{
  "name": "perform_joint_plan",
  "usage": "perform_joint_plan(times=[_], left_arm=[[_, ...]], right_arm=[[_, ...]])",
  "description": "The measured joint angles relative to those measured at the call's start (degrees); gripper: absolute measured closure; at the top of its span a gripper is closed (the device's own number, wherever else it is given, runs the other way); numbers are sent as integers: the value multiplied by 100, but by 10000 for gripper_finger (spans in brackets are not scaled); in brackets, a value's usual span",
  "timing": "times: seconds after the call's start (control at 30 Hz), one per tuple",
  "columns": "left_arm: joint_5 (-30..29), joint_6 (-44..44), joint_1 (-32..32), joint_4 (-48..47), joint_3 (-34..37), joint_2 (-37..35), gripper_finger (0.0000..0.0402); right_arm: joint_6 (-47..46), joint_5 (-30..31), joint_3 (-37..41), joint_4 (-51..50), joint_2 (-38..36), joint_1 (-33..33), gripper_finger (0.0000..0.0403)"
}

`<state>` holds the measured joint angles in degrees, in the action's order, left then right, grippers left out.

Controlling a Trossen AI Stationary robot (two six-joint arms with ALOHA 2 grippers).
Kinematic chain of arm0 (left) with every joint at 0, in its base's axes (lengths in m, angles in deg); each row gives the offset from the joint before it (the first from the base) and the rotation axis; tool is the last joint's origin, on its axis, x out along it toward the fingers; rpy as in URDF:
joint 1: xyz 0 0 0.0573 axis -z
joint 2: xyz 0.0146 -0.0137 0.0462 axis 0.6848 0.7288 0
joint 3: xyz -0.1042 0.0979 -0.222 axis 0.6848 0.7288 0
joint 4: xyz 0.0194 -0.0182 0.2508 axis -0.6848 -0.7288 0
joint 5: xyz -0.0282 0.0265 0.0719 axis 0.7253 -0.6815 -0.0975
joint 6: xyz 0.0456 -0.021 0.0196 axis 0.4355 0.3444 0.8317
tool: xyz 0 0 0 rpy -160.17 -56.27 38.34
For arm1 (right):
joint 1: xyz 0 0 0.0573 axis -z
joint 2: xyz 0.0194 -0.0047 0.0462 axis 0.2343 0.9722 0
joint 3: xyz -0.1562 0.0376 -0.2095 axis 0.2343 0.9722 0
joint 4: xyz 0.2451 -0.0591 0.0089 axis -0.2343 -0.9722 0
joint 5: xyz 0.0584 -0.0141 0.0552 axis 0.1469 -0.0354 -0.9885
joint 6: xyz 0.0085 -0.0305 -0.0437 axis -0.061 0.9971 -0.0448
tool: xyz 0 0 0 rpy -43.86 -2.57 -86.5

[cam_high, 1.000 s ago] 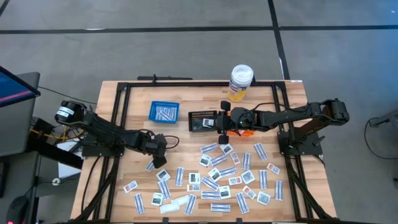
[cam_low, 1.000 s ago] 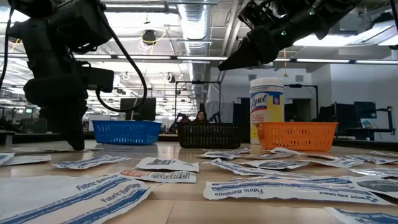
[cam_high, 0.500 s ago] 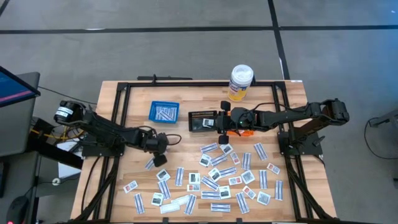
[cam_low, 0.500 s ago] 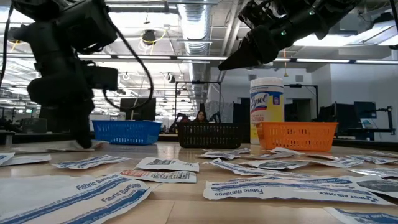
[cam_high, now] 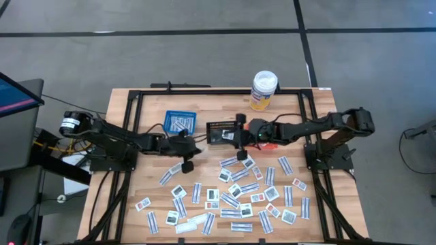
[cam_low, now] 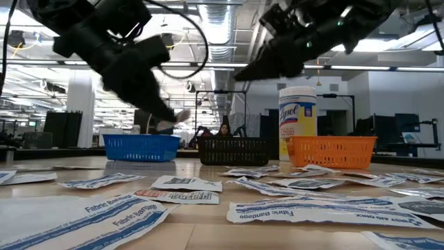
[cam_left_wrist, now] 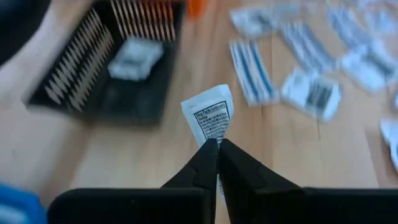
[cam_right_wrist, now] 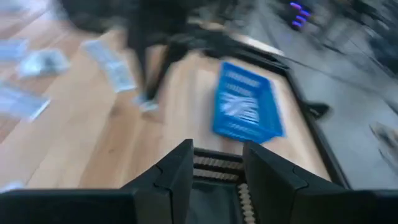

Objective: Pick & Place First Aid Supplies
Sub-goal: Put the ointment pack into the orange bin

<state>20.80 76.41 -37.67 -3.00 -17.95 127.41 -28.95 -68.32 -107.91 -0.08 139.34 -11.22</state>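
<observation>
Now | left gripper (cam_left_wrist: 217,144) fingers clamped on one small packet (cam_left_wrist: 210,115), lifted beside black basket (cam_left_wrist: 106,68) | right gripper (cam_right_wrist: 216,163) fingers apart over it | risk: packet may slip onto tabletop (cam_high: 204,170)

Three baskets (cam_high: 180,122) stand in a row along the far part of the surface (cam_high: 146,187), left, middle (cam_high: 221,132) and right (cam_high: 269,143). A bottle (cam_high: 263,90) stands behind the right one at the far edge. The packets (cam_high: 235,194) lie scattered on the near half. One packet (cam_left_wrist: 210,115) is up off the surface just beside the middle basket.
</observation>
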Motion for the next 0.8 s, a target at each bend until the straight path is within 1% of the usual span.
perform_joint_plan(times=[0.07, 0.13, 0.23, 0.37, 0.43, 0.6, 0.8], left_arm=[[33, 20, -62, 261, -2, -2, 387], [213, -5, -100, 459, -1, -2, 386], [676, -86, -134, 678, -2, -2, 385], [1165, -89, -131, 795, -4, -2, 388], [1315, -87, -131, 833, -5, -2, 388], [1379, -87, -127, 895, -2, -2, 387], [1344, -89, -129, 971, -7, -4, 385]], right_arm=[[525, -281, 0, 273, 252, -71, 270], [991, -321, 6, 515, 456, -191, 272], [1458, -294, -58, 902, 768, -340, 279], [1482, -299, -402, 1054, 1109, -424, 287], [1470, -310, -596, 1031, 1276, -443, 290], [1433, -296, -859, 976, 1591, -498, 296], [1468, -246, -1058, 136, 1580, -507, 296]])
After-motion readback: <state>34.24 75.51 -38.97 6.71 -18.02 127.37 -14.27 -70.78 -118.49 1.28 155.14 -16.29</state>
